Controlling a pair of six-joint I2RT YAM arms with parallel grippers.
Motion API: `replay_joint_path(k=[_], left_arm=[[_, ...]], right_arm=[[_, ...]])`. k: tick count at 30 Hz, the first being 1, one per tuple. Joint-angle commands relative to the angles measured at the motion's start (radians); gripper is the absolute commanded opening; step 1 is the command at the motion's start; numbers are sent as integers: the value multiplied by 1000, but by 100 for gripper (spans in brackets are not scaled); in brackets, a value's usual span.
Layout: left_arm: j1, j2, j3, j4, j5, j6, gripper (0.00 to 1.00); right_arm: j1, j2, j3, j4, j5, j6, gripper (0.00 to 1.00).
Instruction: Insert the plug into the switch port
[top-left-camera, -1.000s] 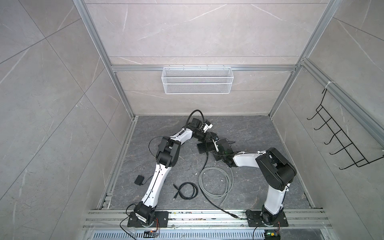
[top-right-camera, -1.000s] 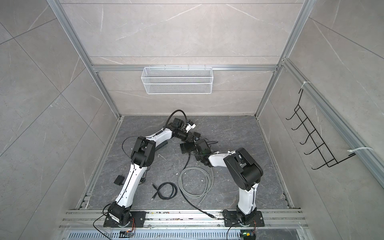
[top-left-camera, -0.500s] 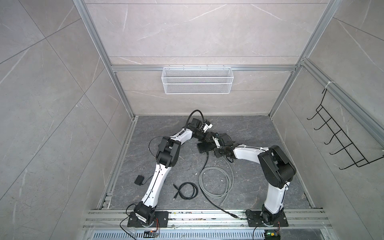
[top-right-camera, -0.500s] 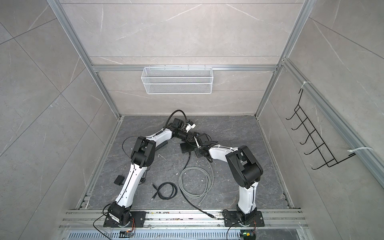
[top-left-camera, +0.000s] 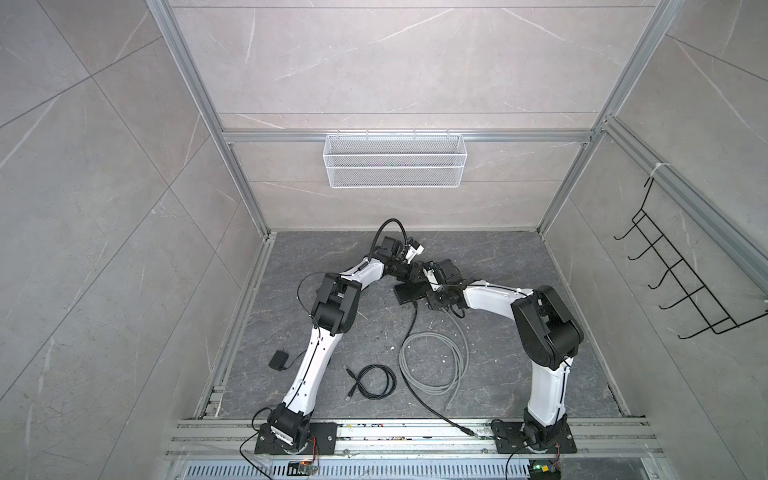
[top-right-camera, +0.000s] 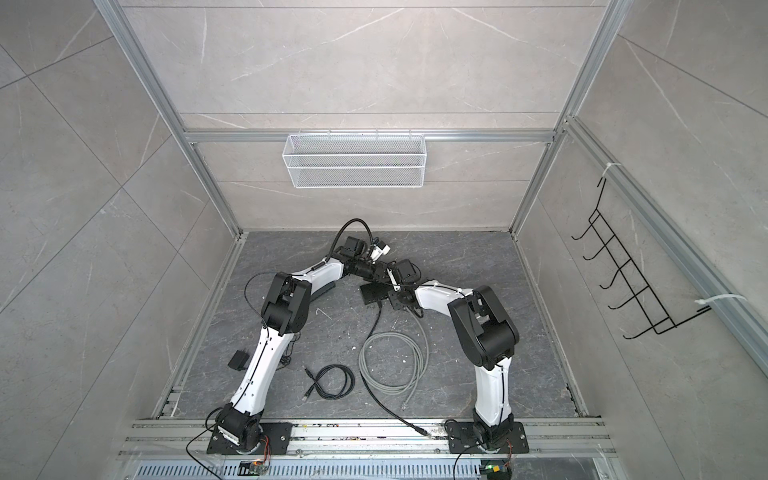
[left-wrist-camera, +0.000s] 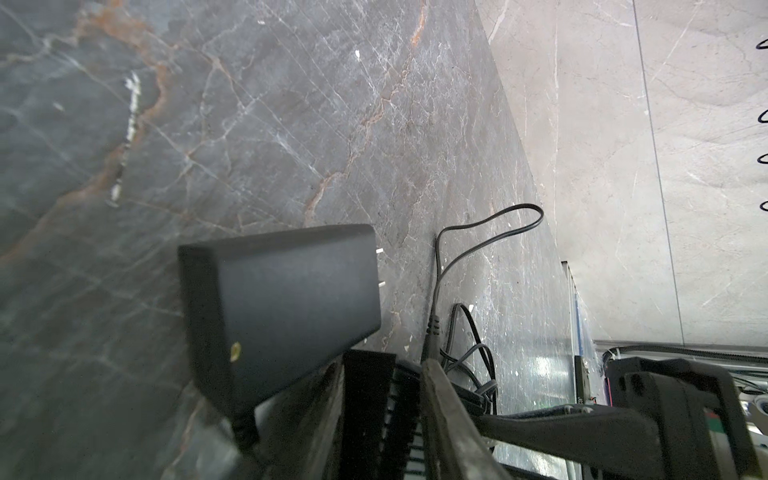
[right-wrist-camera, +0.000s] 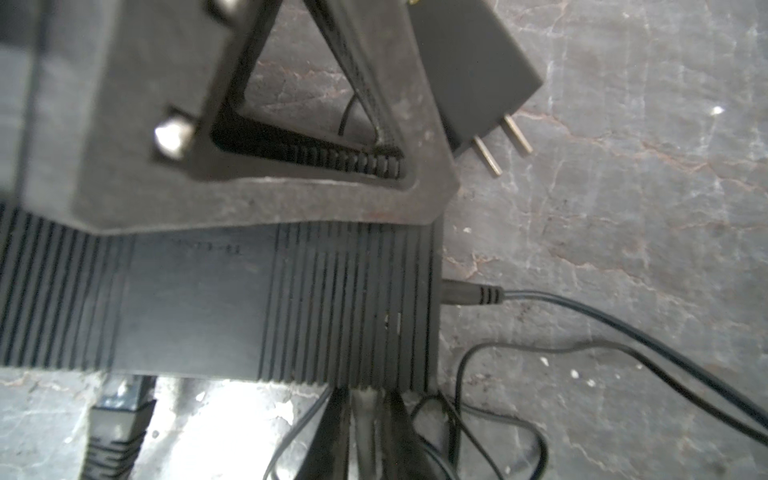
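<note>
The switch (top-left-camera: 409, 293) (top-right-camera: 374, 297) is a flat black ribbed box on the dark floor at mid-back. My left gripper (top-left-camera: 409, 274) (left-wrist-camera: 386, 419) is shut on it, a finger (right-wrist-camera: 291, 124) lying across its top. In the right wrist view the switch (right-wrist-camera: 249, 299) fills the middle. My right gripper (right-wrist-camera: 365, 428) (top-left-camera: 430, 300) is shut on the clear plug (right-wrist-camera: 365, 409) of the grey cable (top-left-camera: 432, 361). The plug's tip sits at the switch's port edge, near the corner. A black plug (right-wrist-camera: 116, 424) sits in another port on that edge.
A barrel plug (right-wrist-camera: 469, 293) sits in the switch's side, its thin cord trailing away. A black power adapter (left-wrist-camera: 278, 299) (right-wrist-camera: 478, 83) lies beside the switch. A black cable coil (top-left-camera: 374, 382) and a small black adapter (top-left-camera: 278, 359) lie nearer the front rail (top-left-camera: 415, 432). A wire basket (top-left-camera: 392, 160) hangs on the back wall.
My right gripper has carried the plug toward the back, up to the switch's port edge, and its forearm has stretched out. The left gripper has stayed on the switch.
</note>
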Motion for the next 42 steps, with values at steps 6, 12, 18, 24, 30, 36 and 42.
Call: replay_joint_path(k=[6,12,18,24,30,36,42], left_arm=[[-96,20,-54,-192,165,-23,32],[-60,10,-89,-108,63,-144,34],[-9,5,-98,-67,-22,-210,35],[38,-20,-118,-3,-99,-284,37],[55,-30,-82,7,-113,-305,38],[55,-35,-70,5,-123,-310,39],[54,-44,-82,5,-129,-312,39]], right_arm=[[-26,71,196,202,-102,-75,17],[-51,66,217,136,-125,-84,21],[-75,30,204,50,-144,-105,27],[-127,-27,202,-43,-201,-118,29],[-171,-87,182,-108,-283,-116,29],[-174,-141,88,-95,-386,-153,26],[-152,-105,42,-87,-384,-96,26]])
